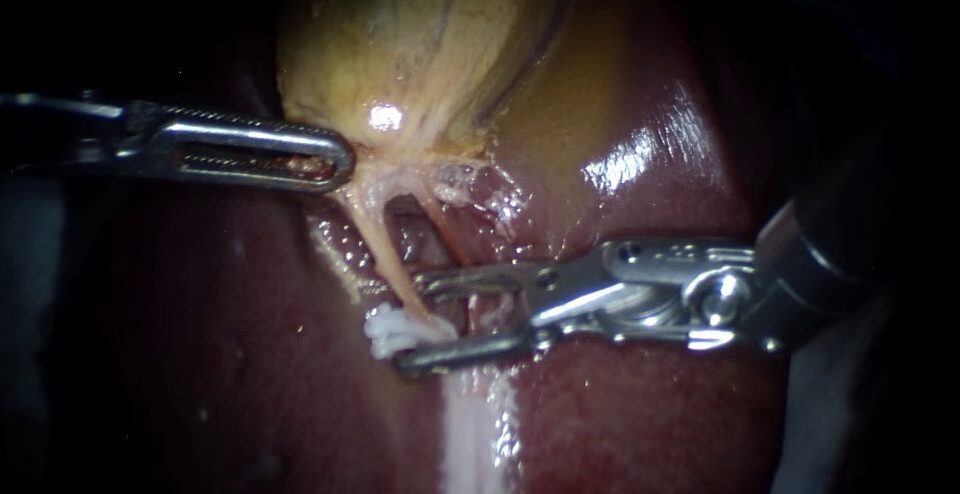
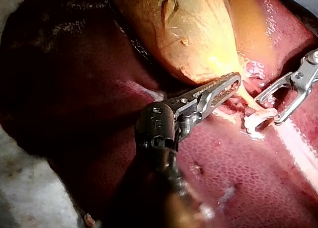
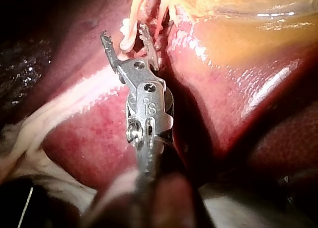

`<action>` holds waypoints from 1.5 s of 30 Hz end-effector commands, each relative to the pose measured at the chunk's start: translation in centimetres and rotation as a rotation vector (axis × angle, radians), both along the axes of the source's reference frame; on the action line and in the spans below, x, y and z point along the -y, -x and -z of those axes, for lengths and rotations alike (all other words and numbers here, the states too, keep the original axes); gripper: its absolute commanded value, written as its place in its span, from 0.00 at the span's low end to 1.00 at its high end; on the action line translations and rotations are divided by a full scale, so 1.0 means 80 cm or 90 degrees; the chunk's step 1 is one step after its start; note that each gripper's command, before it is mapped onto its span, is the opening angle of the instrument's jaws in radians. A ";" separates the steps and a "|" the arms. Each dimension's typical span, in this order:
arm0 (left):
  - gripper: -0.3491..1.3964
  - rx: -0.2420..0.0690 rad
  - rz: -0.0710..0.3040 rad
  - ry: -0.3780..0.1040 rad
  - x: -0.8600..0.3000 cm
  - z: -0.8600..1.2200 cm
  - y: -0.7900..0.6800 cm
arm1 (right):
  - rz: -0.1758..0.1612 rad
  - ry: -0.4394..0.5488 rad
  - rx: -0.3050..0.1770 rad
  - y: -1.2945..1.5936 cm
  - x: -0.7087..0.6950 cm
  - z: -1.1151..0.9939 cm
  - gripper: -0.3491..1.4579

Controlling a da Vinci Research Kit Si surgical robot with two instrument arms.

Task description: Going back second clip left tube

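The yellow gallbladder lies on the dark red liver. From its base a pale left tube runs down to a white clip closed around it. My right instrument has its jaws open, one above the clip and one below it. In the right wrist view the tube passes between those open jaws. My left instrument is shut on tissue at the gallbladder's base; the left wrist view shows the same hold, with the clip beyond it.
A second, reddish tube runs to the right of the clipped one. A pale band crosses the liver below the clip. Glistening liver surface shows at the upper right. Pale cloth shows beyond the liver's edge.
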State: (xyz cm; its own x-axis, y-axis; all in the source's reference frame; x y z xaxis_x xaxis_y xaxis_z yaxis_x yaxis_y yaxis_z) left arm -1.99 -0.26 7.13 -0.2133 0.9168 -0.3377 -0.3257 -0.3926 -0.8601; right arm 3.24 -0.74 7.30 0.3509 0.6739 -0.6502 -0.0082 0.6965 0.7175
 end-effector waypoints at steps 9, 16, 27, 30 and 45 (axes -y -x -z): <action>0.00 0.000 0.000 0.000 0.0000 0.0000 0.0000 | 0.011 0.029 -0.012 0.0049 -0.0015 0.0035 0.47; 0.00 0.000 0.000 0.000 -0.0001 -0.0001 0.0001 | 0.033 0.096 -0.034 0.0092 -0.0041 0.0055 0.47; 0.00 0.000 0.001 0.000 -0.0001 -0.0002 0.0004 | 0.036 0.115 -0.038 0.0120 -0.0060 0.0070 0.47; 0.00 -0.001 0.002 0.001 -0.0002 -0.0004 0.0009 | 0.036 0.115 -0.038 0.0120 -0.0059 0.0071 0.47; 0.00 -0.008 0.009 0.008 -0.0008 -0.0052 0.0051 | 0.036 0.115 -0.039 0.0120 -0.0056 0.0073 0.47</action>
